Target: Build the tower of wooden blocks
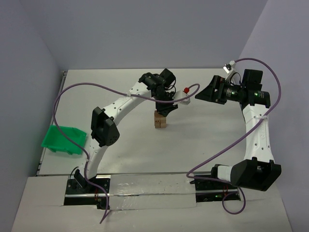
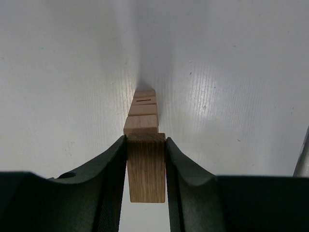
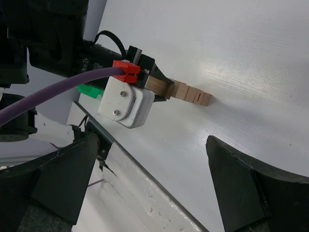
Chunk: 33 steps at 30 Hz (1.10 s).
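L claw (image 2: 146, 145) pinching block (image 2: 146, 169) (wrist cam), green tray (image 1: 63, 139) (top cam)

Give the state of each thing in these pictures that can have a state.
left end effector, shut on a wood block
wood block, clamped above the top cube of the tower; contact cannot be told
tower, standing upright
right end effector, open, holding nothing, apart from the tower
green tray, lying far left of the tower

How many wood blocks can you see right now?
5 wood blocks: one gripped in the left claw, four stacked in the tower beneath it. More may be hidden behind them.
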Motion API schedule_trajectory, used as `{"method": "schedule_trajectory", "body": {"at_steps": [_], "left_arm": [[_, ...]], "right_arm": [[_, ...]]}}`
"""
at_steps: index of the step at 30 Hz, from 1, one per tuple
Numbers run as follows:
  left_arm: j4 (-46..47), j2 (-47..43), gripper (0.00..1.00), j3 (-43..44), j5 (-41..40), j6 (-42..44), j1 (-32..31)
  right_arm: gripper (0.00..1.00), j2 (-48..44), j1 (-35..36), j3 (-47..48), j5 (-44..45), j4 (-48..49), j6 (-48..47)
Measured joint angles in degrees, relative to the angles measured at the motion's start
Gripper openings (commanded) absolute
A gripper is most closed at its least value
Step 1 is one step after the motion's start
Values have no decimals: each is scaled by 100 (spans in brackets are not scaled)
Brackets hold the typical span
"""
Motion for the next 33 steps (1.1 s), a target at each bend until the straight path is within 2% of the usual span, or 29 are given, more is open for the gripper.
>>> {"method": "schedule_trajectory", "body": {"at_steps": [12,33], "left_arm": [[30,-8,11,0,0,-68,44],[144,-7,14,0,-2,-129,65]], "right_arm": [[100,0,0,-64,-26,39,49],[100,0,-19,-96,-38,78,77]]}}
